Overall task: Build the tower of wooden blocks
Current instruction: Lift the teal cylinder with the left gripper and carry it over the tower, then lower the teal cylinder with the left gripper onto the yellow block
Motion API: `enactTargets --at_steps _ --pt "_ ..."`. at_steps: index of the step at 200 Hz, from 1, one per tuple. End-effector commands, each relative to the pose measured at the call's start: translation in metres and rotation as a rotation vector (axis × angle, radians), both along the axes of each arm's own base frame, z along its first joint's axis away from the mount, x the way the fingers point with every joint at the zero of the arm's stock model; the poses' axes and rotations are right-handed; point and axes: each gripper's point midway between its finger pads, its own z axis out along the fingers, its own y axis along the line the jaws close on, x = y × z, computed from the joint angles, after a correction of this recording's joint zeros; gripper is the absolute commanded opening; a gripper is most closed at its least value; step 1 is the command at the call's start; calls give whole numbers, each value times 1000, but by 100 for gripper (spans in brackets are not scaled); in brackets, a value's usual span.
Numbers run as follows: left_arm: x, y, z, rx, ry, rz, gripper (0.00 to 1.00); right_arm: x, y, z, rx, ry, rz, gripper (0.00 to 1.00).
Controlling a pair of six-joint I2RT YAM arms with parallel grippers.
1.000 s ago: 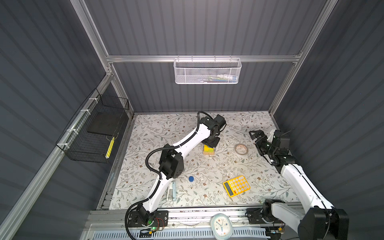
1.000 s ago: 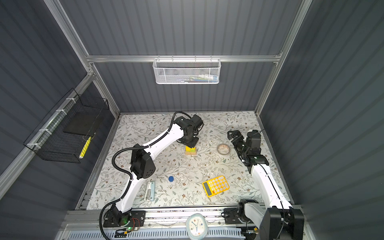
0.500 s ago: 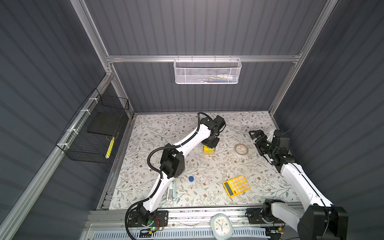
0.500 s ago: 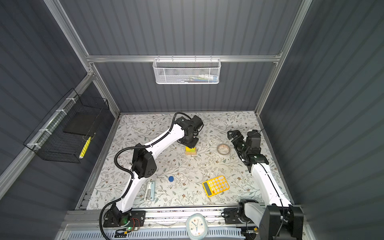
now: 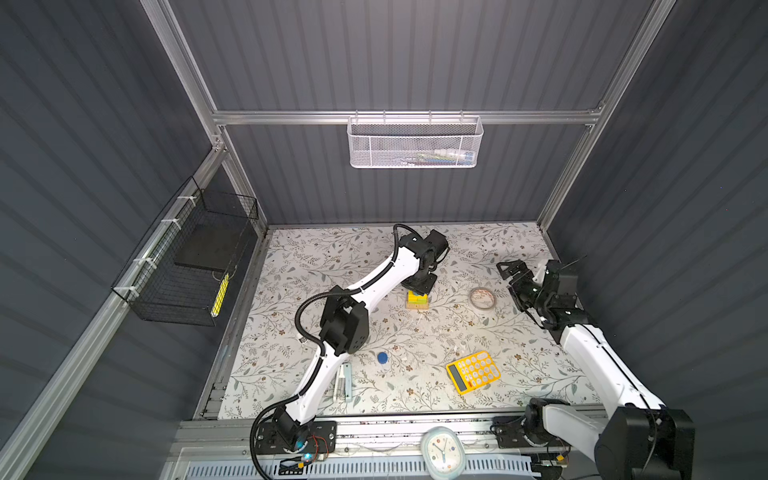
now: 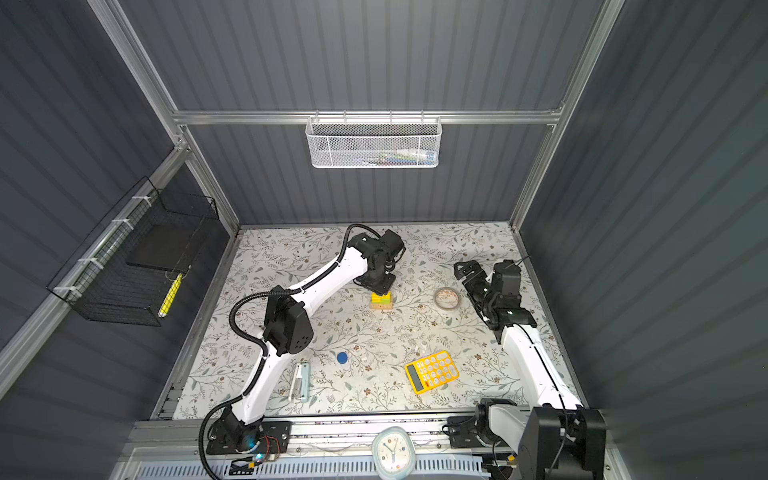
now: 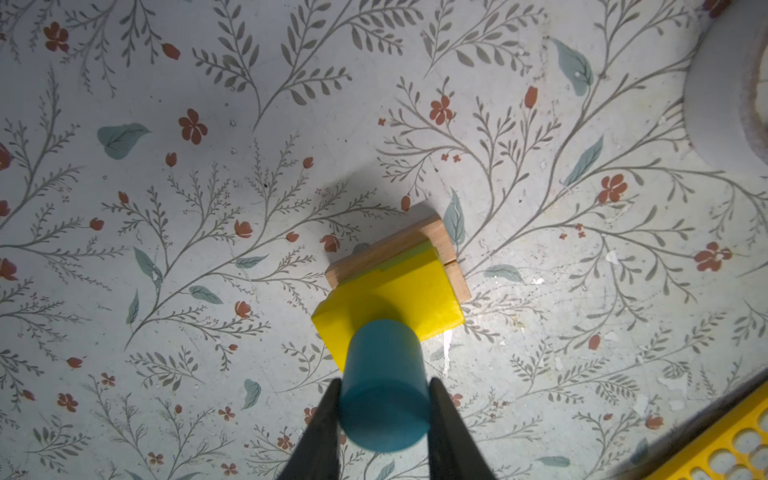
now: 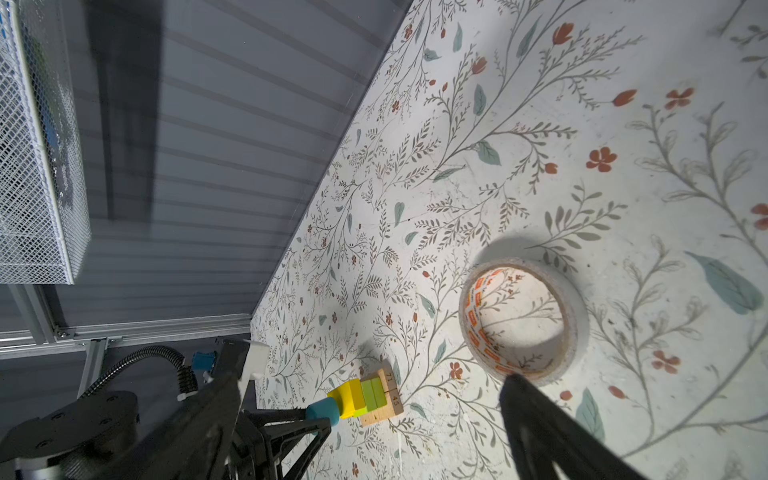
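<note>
The tower (image 5: 417, 300) (image 6: 381, 300) stands mid-table: two tan bars (image 7: 386, 249) at the base, lime-green blocks (image 8: 372, 395) above them, and a yellow cube (image 7: 415, 295) on top. My left gripper (image 7: 384, 386) (image 5: 417, 286) is shut on a blue cylinder (image 7: 384, 374) (image 8: 322, 409), held upright with its lower end against the yellow cube's top. Another blue cylinder (image 5: 382, 357) (image 6: 342, 357) lies alone nearer the front. My right gripper (image 5: 513, 276) (image 6: 469, 276) stands open and holds nothing, just right of the tape roll.
A clear tape roll (image 5: 482, 298) (image 8: 523, 320) lies right of the tower. A yellow calculator (image 5: 473, 371) sits front right and a pale flat tool (image 5: 344, 382) front left. A white mesh basket (image 5: 413, 143) hangs on the back wall, a black wire basket (image 5: 187, 266) on the left wall.
</note>
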Motion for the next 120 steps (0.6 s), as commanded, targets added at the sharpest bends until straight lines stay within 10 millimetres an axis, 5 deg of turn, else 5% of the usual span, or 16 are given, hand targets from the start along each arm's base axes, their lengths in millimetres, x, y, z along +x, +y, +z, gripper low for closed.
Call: enactTargets --at_steps 1,120 --pt "5 -6 -1 -26 5 -11 22 8 -1 17 -7 -51 9 99" --pt "7 -5 -3 -32 9 -2 22 8 -1 18 -5 -56 9 99"
